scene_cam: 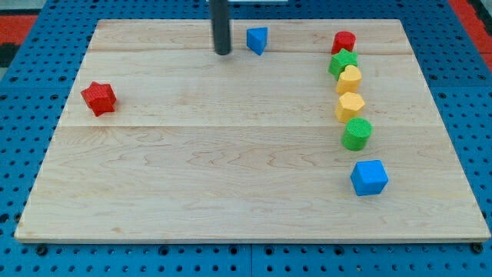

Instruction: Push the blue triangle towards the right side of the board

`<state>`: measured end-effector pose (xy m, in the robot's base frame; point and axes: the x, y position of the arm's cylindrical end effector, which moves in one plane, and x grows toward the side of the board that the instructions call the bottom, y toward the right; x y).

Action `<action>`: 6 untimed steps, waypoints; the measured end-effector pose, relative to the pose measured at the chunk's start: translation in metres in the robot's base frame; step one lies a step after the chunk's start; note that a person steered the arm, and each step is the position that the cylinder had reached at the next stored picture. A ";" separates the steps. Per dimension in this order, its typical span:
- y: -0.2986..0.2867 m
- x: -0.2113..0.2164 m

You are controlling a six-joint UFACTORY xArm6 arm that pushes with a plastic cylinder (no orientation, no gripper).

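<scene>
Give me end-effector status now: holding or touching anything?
No gripper: my tip is a bare rod end, holding nothing.
It sits just to the view's left of the blue triangle, with a small gap, not touching.

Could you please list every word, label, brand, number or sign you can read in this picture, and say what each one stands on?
There are none: no text, number, brand or sign can be read anywhere in the view.
The wooden board is bare wood grain.
The blue triangle, the red star-shaped block and the other coloured blocks carry no markings.
My tip, to the left of the blue triangle, is plain dark.
</scene>
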<state>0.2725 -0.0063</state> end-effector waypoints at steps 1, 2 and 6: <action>0.069 -0.026; 0.029 -0.030; 0.050 -0.072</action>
